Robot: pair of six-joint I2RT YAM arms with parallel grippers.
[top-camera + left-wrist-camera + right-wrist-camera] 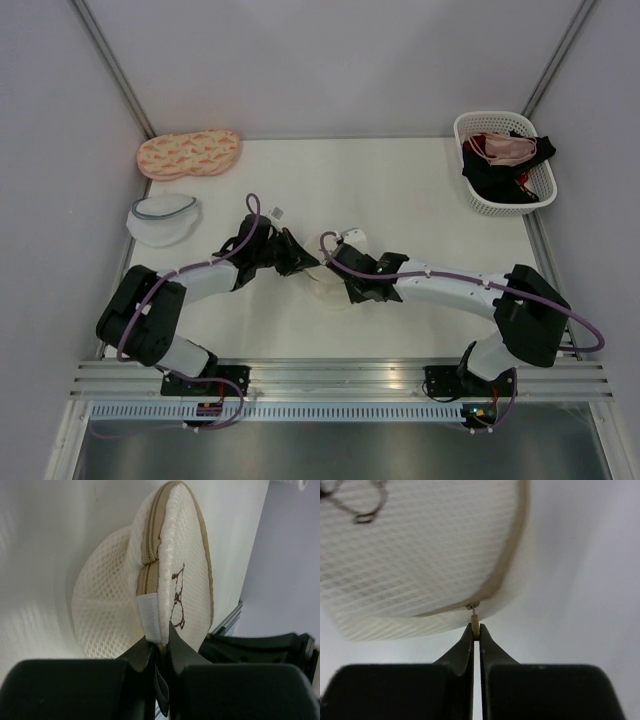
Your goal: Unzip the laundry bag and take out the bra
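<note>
Two grips on the laundry bag (pixel 112 605), mid bench (pixel 420 200): the left pincer (pixel 160 641) at its 9 o'clock clamps the white tab (pixel 149 615), the right pincer (pixel 476 631) at 3 o'clock clamps the zip pull (pixel 475 624).

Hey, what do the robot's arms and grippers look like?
The left arm and right arm have white links with chunky black joints; a purple cable loops along each. The left gripper and right gripper are black, with fingers tapering to thin tips.
</note>
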